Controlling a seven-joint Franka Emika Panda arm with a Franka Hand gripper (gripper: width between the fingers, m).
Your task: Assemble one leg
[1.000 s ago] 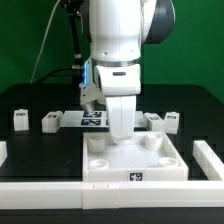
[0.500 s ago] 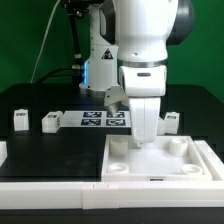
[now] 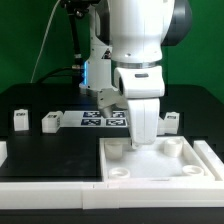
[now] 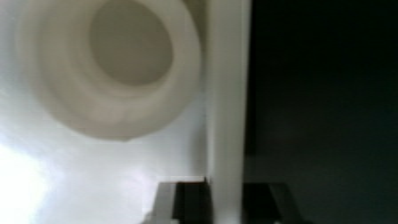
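Note:
The large white tabletop (image 3: 125, 182) with round corner sockets lies flat at the front right of the black table. My gripper (image 3: 145, 138) points down over its far edge, the jaws shut on the tabletop's raised wall. In the wrist view the two dark fingers (image 4: 183, 205) sit either side of that white wall (image 4: 226, 100), with a round socket (image 4: 134, 60) beside it. Small white legs stand apart on the table: two at the exterior view's left (image 3: 19, 119) (image 3: 49, 122) and two at the right (image 3: 172, 120). None is held.
The marker board (image 3: 100, 119) lies behind the tabletop, partly hidden by my arm. A low white rail runs along the table's front (image 3: 50, 184) and up the exterior view's right side (image 3: 214, 158). A short white block sits at the left edge (image 3: 3, 150).
The tabletop has slid to the exterior view's right along with my gripper during the last second. Since half a second ago it has barely moved. The legs have not moved.

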